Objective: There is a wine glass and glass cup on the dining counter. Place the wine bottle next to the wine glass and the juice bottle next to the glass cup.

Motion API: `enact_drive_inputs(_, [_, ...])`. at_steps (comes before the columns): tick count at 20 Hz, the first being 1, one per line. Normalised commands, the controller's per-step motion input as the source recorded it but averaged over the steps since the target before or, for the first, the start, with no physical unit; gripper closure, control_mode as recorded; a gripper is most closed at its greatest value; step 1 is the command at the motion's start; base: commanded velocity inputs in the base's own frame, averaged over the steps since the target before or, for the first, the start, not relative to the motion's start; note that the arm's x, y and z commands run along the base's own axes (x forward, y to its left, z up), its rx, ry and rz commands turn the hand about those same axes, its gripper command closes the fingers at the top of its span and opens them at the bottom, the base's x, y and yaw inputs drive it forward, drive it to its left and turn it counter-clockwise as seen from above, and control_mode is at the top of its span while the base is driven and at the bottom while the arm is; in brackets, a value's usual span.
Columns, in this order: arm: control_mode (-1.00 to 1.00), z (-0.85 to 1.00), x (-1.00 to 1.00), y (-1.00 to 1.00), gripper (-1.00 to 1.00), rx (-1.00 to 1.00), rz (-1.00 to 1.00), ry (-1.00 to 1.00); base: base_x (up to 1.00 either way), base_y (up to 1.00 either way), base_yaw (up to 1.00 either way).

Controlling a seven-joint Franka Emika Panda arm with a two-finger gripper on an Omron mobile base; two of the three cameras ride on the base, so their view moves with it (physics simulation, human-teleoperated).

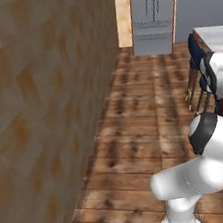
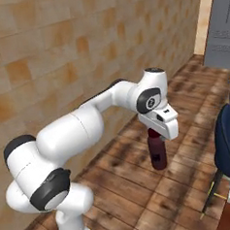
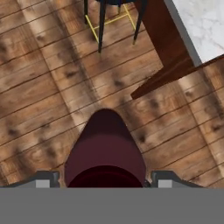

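Closest to the hand camera, the juice bottle sits between the two fingers, held by the gripper above the wooden floor; no label is readable. Dining counter is cut off at the corner

No legible txt or labels anywhere

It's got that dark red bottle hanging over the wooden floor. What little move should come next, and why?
Probably keep carrying the juice bottle toward the dining counter without letting go. The tool grips it by the top, only floor lies beneath, and the marble top sits off to one side. The glass cup isn't visible yet.
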Motion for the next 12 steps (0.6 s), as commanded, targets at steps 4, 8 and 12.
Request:
enact_drive_inputs(4, [1.00, 0.00, 0.00, 0.00, 1.00, 0.00, 0.00, 0.00, 0.89, 0.35, -0.16])
enact_drive_inputs(8, [1.00, 0.00, 0.00, 0.00, 1.00, 0.00, 0.00, 0.00, 0.90, 0.34, -0.14])
enact_drive_inputs(12, [1.00, 0.00, 0.00, 0.00, 1.00, 0.00, 0.00, 0.00, 0.88, 0.27, -0.17])
